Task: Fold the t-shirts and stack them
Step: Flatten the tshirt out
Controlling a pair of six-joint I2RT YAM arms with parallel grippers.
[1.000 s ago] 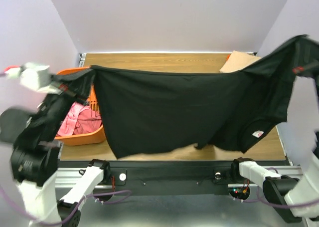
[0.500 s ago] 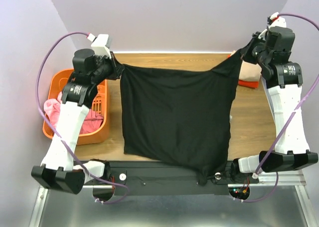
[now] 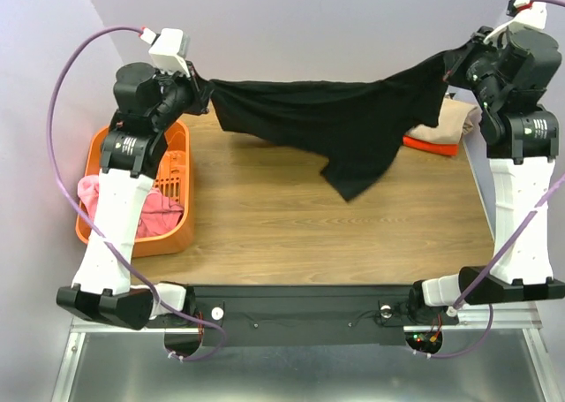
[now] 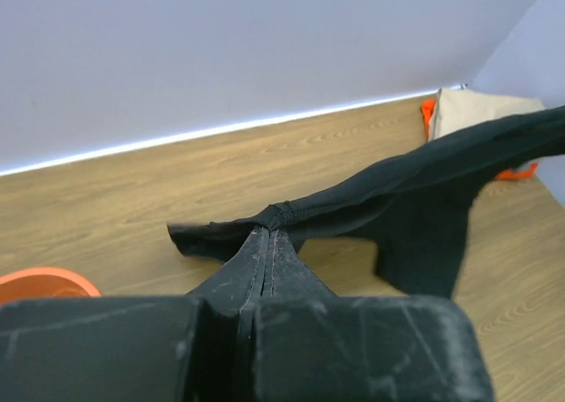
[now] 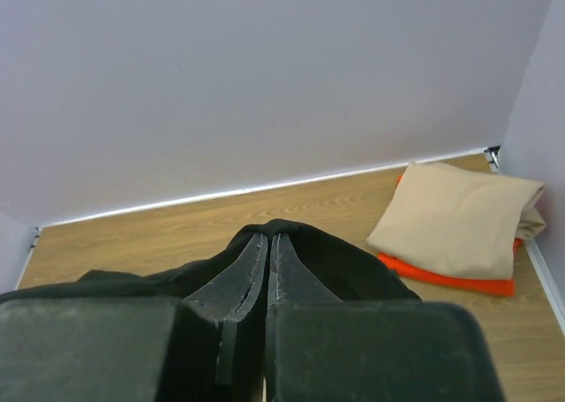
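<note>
The black t-shirt (image 3: 344,119) hangs stretched in the air across the far side of the table, sagging to a point in the middle. My left gripper (image 3: 205,99) is shut on its left end; in the left wrist view the pinched cloth (image 4: 282,215) bunches at my left gripper (image 4: 267,234). My right gripper (image 3: 448,71) is shut on its right end, also seen in the right wrist view (image 5: 267,238). The folded tan t-shirt (image 3: 450,122) lies on the folded orange t-shirt (image 3: 428,144) at the far right; both show in the right wrist view, tan (image 5: 455,216) over orange (image 5: 446,283).
An orange plastic basket (image 3: 168,234) with pink cloth (image 3: 154,209) stands at the left edge of the wooden table (image 3: 300,225). Walls close in behind and at both sides.
Both arms lowered and carried the black shirt away toward the far wall. It went from hanging broad over the table's front edge to stretched high and narrow at the back.
</note>
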